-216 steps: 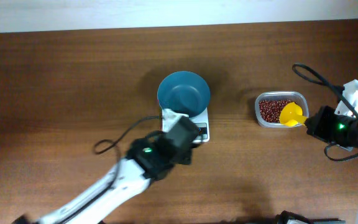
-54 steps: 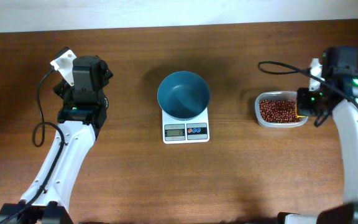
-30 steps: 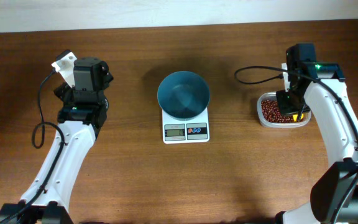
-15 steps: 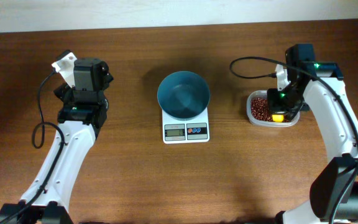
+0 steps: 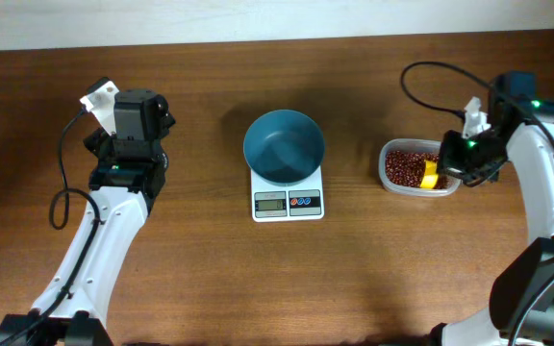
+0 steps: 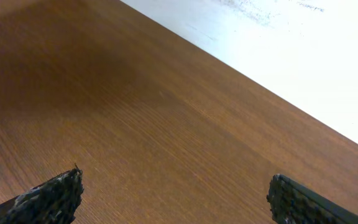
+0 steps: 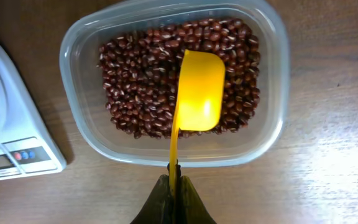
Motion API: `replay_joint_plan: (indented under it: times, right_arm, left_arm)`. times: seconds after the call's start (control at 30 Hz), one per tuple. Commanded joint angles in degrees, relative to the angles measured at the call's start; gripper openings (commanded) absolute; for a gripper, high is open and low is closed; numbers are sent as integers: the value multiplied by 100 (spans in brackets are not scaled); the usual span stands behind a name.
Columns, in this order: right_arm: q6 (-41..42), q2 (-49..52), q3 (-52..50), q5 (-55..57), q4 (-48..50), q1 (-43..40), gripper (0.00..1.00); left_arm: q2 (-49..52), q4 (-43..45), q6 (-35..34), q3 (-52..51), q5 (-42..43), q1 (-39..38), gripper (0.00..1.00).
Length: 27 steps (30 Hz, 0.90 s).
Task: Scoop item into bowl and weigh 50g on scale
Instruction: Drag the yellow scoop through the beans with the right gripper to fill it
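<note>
Right gripper (image 7: 174, 182): jaws clamped on the thin handle of a yellow scoop (image 7: 199, 92).
Beans (image 7: 138, 84): piled in a clear tub (image 7: 273, 124) just ahead of those jaws, under the scoop's cup.
Bowl (image 5: 284, 146): sits on the scale (image 5: 288, 203), off to the jaws' left.
Left gripper (image 6: 173, 202): jaws spread wide above the table (image 6: 166, 124), gripping nothing.

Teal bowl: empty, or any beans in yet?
Empty. Overhead, the bowl on the scale shows only bare teal inside. The beans lie in the clear container, where the right tool holds the yellow scoop.
</note>
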Motion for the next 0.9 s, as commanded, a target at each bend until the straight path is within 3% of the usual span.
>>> replay_joint_plan:
  times: [0.0, 0.87]
  right_arm:
    - [50, 35, 48, -481, -85, -164, 4]
    - [-22, 260, -55, -1486, 273, -426, 4]
  left_arm:
    - [72, -9, -72, 68, 15, 20, 99]
    - [72, -9, -72, 68, 17, 17, 99]
